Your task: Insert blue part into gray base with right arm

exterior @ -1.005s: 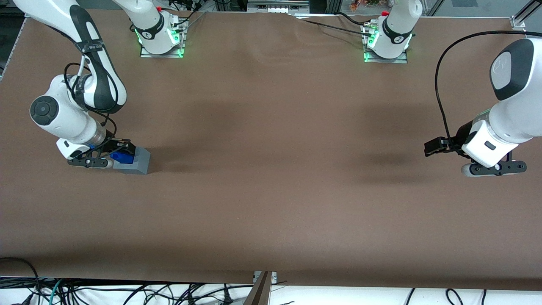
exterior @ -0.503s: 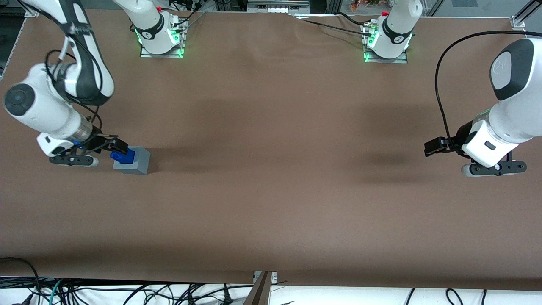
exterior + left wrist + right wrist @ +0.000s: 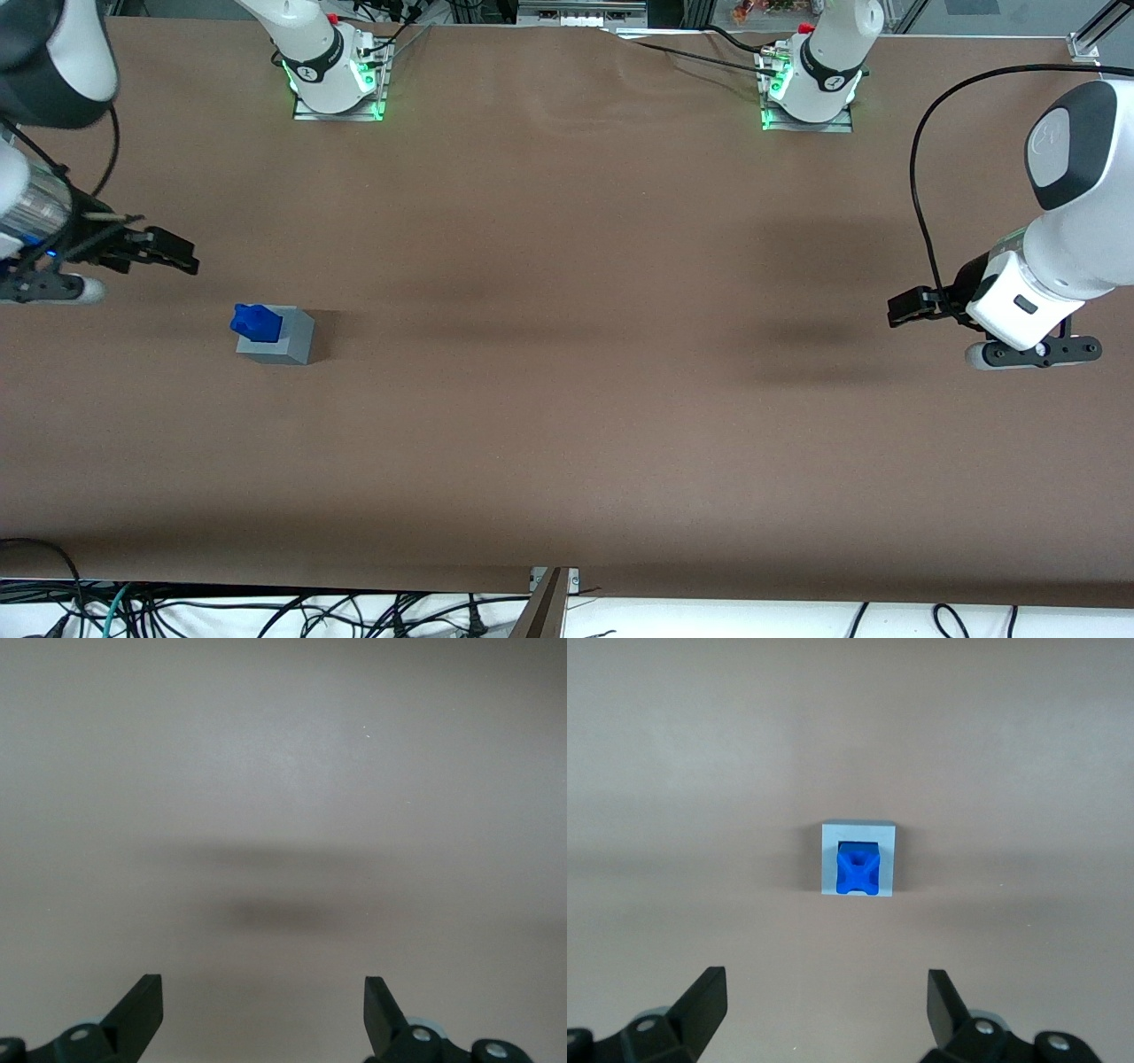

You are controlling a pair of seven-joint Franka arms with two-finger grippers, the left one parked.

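With my gripper (image 3: 168,252) spread wide and holding nothing, well above the gray base (image 3: 858,858), I see the blue part (image 3: 858,868) standing in the base's recess; it looks a light, rigid, smooth plastic piece, best pinched across its flatter side faces.

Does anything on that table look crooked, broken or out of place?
Nothing stands out. The blue part sits squarely in the gray base, standing proud of its top. The open gripper hangs above, apart from both.
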